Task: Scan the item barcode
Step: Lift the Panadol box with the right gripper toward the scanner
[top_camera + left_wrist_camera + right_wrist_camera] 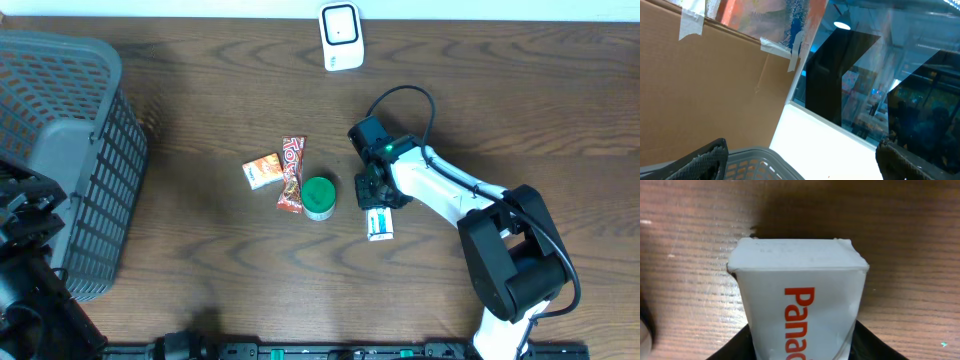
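At nine o'clock on the counter (200, 290) stands the grey basket (70, 150). My left jaws hang above its rim, spread wide with nothing between them, looking up at taped cardboard (715, 85). Toward the middle lie an orange packet (262, 171), a red wrapper (291, 174) touching it on the three o'clock side, and a green round tin (319, 197) at the wrapper's four o'clock. The white scanner (341, 37) sits at twelve o'clock, well apart from them. At the tin's four o'clock stands the white box (379, 224) with orange lettering, upright on its end. My right jaws pinch it, dark fingers (875, 350) pressed against either side.
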